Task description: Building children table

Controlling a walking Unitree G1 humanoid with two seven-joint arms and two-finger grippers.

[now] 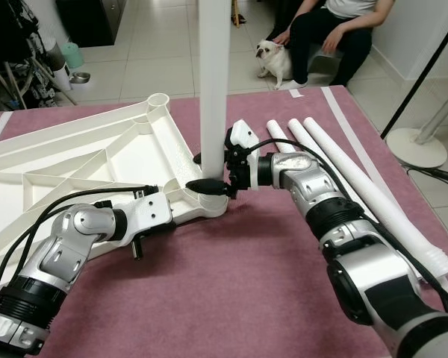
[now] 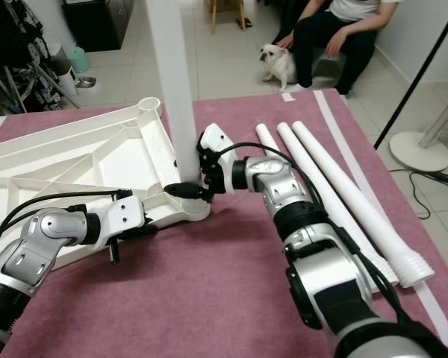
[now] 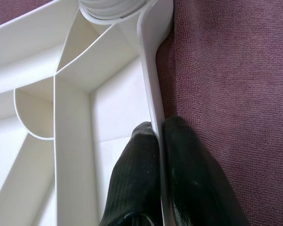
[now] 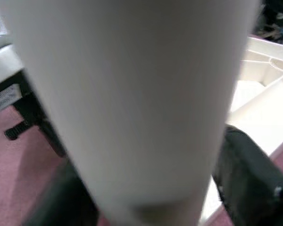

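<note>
Scene: I am working over a maroon mat where the white tabletop lies upside down, ribs up, on the left.

Leg: a white table leg stands upright in the near-right corner socket of the tabletop.

Right gripper: my right gripper reaches in from the right and has its black fingers pinched around the base of the leg, just above the socket.

Left gripper: my left gripper is pressed together on the tabletop's near rim wall, one finger either side, left of the socket.

Spares: three more legs lie side by side on the mat at the right, near the tabletop but apart from it.

Background: a person sits at the far side with a small white dog beside their feet.

Risk: I judge the leg may not be fully seated; if my right grip tilts it, the leg could bind in the socket or topple. If my left pinch slips off the thin rim, the tabletop could twist with the leg.
</note>
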